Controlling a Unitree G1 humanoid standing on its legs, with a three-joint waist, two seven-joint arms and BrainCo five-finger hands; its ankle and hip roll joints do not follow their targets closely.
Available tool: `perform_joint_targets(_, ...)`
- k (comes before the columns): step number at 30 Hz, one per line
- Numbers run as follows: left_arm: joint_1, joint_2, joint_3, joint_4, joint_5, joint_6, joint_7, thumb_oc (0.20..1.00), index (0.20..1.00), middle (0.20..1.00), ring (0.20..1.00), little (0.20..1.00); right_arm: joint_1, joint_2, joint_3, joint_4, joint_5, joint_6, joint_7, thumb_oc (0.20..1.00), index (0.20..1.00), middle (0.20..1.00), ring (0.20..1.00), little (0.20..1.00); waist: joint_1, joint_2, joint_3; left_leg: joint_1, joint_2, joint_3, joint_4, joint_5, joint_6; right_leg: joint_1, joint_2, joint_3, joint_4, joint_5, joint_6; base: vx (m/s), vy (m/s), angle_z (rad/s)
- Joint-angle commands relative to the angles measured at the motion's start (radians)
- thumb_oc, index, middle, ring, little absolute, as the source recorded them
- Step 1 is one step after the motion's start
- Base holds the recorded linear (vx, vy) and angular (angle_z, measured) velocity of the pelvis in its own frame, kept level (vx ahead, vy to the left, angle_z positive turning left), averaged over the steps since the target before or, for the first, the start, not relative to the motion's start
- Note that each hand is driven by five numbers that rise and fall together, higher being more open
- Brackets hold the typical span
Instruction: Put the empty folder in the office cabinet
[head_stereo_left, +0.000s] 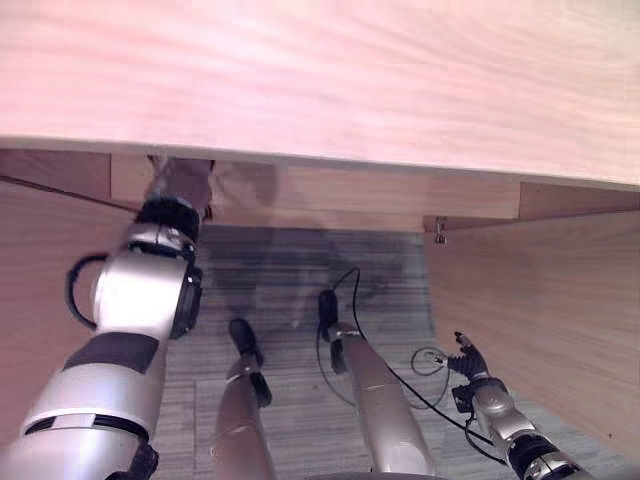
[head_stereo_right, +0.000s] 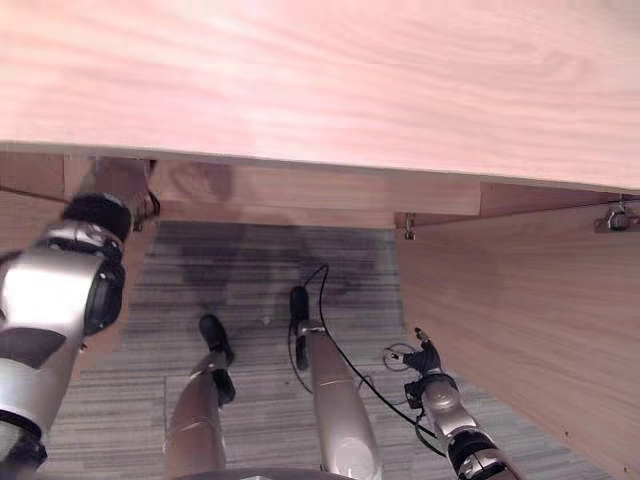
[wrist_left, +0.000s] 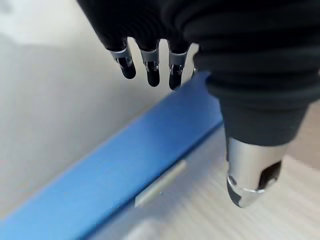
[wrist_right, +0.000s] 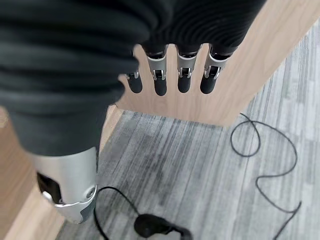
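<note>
One blue folder (wrist_left: 120, 175) lies by the left hand (wrist_left: 150, 60), fingers loose, inside the cabinet (head_stereo_left: 320, 80); right hand (wrist_right: 172, 75) hangs relaxed at five o'clock.

A pale wooden top (head_stereo_left: 320, 80) is spanning the upper view. Below it, grey striped carpet (head_stereo_left: 300, 290) is lying, with an open wooden door (head_stereo_left: 540, 320) standing beside it.

Both hands (wrist_left: 165, 30) (wrist_right: 170, 30), fingers relaxed.
</note>
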Motion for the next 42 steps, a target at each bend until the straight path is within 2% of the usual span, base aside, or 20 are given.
perform_joint_targets(1,-0.009,-0.032,0.063,0.033,0.065,0.003,-0.015,1.0,1.0,1.0,1.0,1.0,0.032,-0.034,0.0,0.011,-0.001,0.023,-0.002,1.0,1.0,1.0,1.0,1.0,0.0,0.025,-0.005,0.066,0.008,-0.08,0.015,-0.096,-0.036,0.035,-0.059,0.004,-0.036,0.051,0.094,0.01,0.014,-0.04)
perform_joint_targets(4,0.051,-0.07,0.084,0.043,0.086,0.018,-0.024,1.0,1.0,1.0,1.0,1.0,0.03,-0.025,0.001,0.03,0.002,0.027,0.0,1.0,1.0,1.0,1.0,1.0,0.007,0.031,-0.005,0.098,0.002,-0.079,-0.006,-0.088,-0.038,0.059,-0.064,0.005,-0.042,0.052,0.095,0.0,0.0,0.0)
perform_joint_targets(5,0.119,-0.121,0.106,0.052,0.091,0.028,-0.031,1.0,1.0,1.0,1.0,1.0,0.018,-0.011,0.001,0.043,0.0,0.034,0.002,1.0,1.0,1.0,1.0,1.0,0.015,0.032,-0.002,0.124,-0.004,-0.077,-0.023,-0.081,-0.04,0.074,-0.067,0.002,-0.042,0.051,0.096,0.0,0.0,0.0)
perform_joint_targets(6,0.126,-0.125,0.106,0.046,0.092,0.028,-0.029,1.0,1.0,1.0,1.0,1.0,0.021,-0.013,0.001,0.044,0.0,0.033,0.002,1.0,1.0,1.0,1.0,1.0,0.015,0.033,-0.001,0.131,-0.004,-0.076,-0.029,-0.079,-0.04,0.08,-0.067,0.001,-0.043,0.051,0.096,0.0,0.0,0.0)
perform_joint_targets(9,0.256,-0.23,0.128,0.032,0.091,0.036,-0.039,1.0,1.0,1.0,1.0,1.0,-0.012,0.009,-0.002,0.063,0.005,0.042,0.0,1.0,1.0,1.0,1.0,1.0,0.034,0.038,0.011,0.185,-0.014,-0.072,-0.066,-0.062,-0.043,0.124,-0.075,-0.005,-0.055,0.052,0.098,0.0,-0.001,0.02)
perform_joint_targets(13,0.36,-0.323,0.127,-0.002,0.075,0.037,-0.048,1.0,1.0,1.0,1.0,1.0,-0.029,0.025,-0.011,0.08,0.004,0.052,-0.006,1.0,1.0,1.0,1.0,1.0,0.052,0.041,0.017,0.229,-0.017,-0.073,-0.104,-0.039,-0.045,0.162,-0.082,-0.011,-0.071,0.055,0.099,0.01,-0.007,0.08)
perform_joint_targets(17,0.441,-0.376,0.102,-0.032,0.064,0.034,-0.053,1.0,1.0,1.0,1.0,1.0,-0.038,0.041,-0.023,0.099,0.004,0.054,-0.01,1.0,1.0,1.0,1.0,1.0,0.07,0.048,0.014,0.279,-0.015,-0.07,-0.155,-0.006,-0.051,0.206,-0.084,-0.02,-0.106,0.066,0.101,-0.01,-0.012,0.09)
perform_joint_targets(18,0.453,-0.382,0.101,-0.036,0.066,0.034,-0.055,1.0,1.0,1.0,1.0,1.0,-0.038,0.043,-0.024,0.101,0.003,0.054,-0.011,1.0,1.0,1.0,1.0,1.0,0.072,0.046,0.02,0.275,-0.016,-0.056,-0.159,0.024,-0.046,0.206,-0.09,-0.035,-0.115,0.095,0.091,-0.09,-0.024,0.01)
perform_joint_targets(30,0.638,-0.427,0.069,-0.036,0.12,0.041,-0.096,1.0,1.0,1.0,1.0,1.0,-0.001,0.077,-0.059,0.161,-0.023,0.064,0.0,1.0,1.0,1.0,1.0,1.0,0.116,0.07,-0.009,0.418,-0.004,-0.054,-0.258,0.067,-0.052,0.332,-0.091,-0.058,-0.153,0.087,0.099,0.02,-0.003,0.02)
perform_joint_targets(33,0.675,-0.413,0.034,-0.027,0.212,0.038,-0.11,1.0,1.0,1.0,1.0,1.0,0.007,0.085,-0.067,0.176,-0.032,0.061,0.001,1.0,1.0,1.0,1.0,1.0,0.126,0.077,-0.021,0.45,-0.004,-0.053,-0.279,0.078,-0.053,0.371,-0.087,-0.066,-0.172,0.087,0.099,0.04,-0.02,0.01)
perform_joint_targets(37,0.687,-0.36,-0.099,-0.066,0.496,0.002,-0.106,1.0,1.0,1.0,1.0,1.0,0.002,0.085,-0.072,0.195,-0.05,0.045,-0.003,1.0,1.0,1.0,1.0,1.0,0.135,0.084,-0.038,0.49,-0.003,-0.049,-0.304,0.094,-0.055,0.427,-0.085,-0.079,-0.204,0.092,0.101,0.04,-0.018,0.1)
perform_joint_targets(42,0.723,-0.297,-0.212,-0.168,0.715,-0.037,-0.1,1.0,1.0,1.0,1.0,1.0,0.014,0.069,-0.088,0.186,-0.078,0.026,-0.003,1.0,1.0,1.0,1.0,1.0,0.146,0.092,-0.057,0.531,-0.004,-0.047,-0.322,0.102,-0.06,0.498,-0.078,-0.09,-0.257,0.1,0.109,0.05,-0.014,0.01)
